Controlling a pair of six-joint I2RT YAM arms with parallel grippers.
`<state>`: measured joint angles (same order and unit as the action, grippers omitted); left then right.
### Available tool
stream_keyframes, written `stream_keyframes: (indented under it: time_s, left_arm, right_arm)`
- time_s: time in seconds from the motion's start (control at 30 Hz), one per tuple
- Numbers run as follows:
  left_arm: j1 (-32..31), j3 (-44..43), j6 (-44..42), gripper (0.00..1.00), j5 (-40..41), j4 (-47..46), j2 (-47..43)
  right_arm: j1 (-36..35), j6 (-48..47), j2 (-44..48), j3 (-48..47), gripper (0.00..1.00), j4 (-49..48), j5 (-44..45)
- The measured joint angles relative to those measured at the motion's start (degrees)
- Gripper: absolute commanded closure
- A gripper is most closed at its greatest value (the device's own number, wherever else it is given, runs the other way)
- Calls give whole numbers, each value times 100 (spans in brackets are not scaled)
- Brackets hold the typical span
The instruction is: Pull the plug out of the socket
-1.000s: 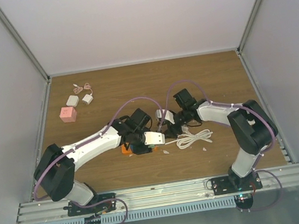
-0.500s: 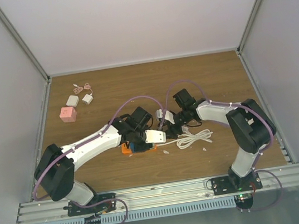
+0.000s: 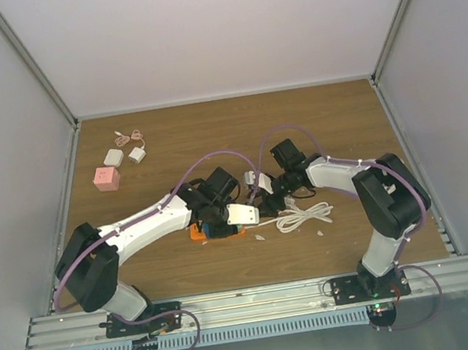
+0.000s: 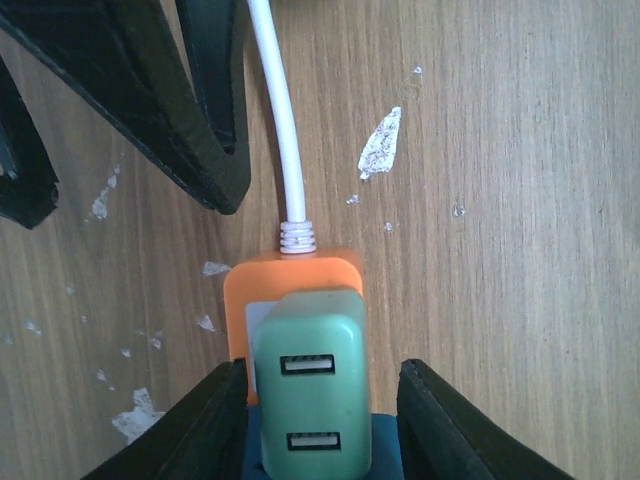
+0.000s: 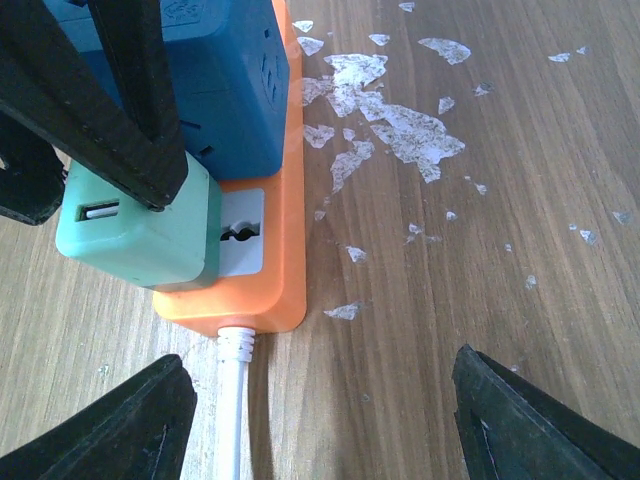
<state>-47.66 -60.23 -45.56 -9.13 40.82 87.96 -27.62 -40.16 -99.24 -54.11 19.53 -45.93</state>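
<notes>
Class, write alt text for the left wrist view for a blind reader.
A green USB charger sits plugged into an orange power strip, flanked by the open fingers of the left gripper. A white cable runs from the strip across the wooden table.

Matt green plastic plug [image 4: 308,400], glossy orange plastic socket [image 5: 272,285], smooth white cable [image 4: 284,150], scuffed wood-grain table [image 4: 520,250]

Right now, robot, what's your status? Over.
Left gripper straddling green plug, grip unclear. Right gripper open, at white cord end. Green plug seated in orange socket. Blue adapter crowds it.
</notes>
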Motion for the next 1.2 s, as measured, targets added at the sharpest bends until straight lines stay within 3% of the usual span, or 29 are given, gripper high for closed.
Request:
stream_keyframes:
  time_s: [0.57, 1.2]
  left_arm:
    - [-20, -251, -2, 76, 66, 258, 205]
    - [-20, -745, -39, 77, 79, 874, -175]
  right_arm:
    - [0, 0, -9, -2, 28, 11, 0]
    - [0, 0, -24, -35, 28, 20, -2]
